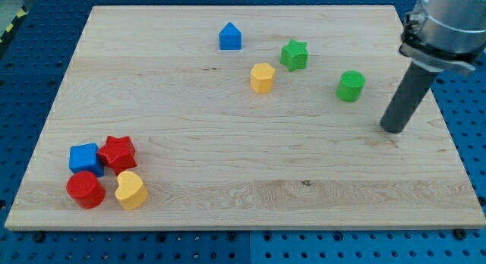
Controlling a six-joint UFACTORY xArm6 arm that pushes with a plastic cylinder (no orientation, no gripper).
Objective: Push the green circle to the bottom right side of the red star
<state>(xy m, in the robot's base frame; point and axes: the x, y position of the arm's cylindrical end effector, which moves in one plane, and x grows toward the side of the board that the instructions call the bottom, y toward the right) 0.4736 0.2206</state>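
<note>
Barely begun: the green circle [351, 86] sits far across the counter [250, 165] from the red star [117, 152], my tip [393, 129], a gripless tool holding nothing, just beside it lower right.

The arm [448, 25] is cut off by the view's top and right edges, so only its grey collar and the dark rod below show. The board's [228, 158] near right corner runs out at the right edge, and the blue perforated table [23, 44] around it is cropped on every side. In the near-left cluster the red circle [85, 189] covers the blue cube's [84, 156] lower edge (the blocks sit touching). A yellow-black strip [9, 27] at far left is too small to identify.
</note>
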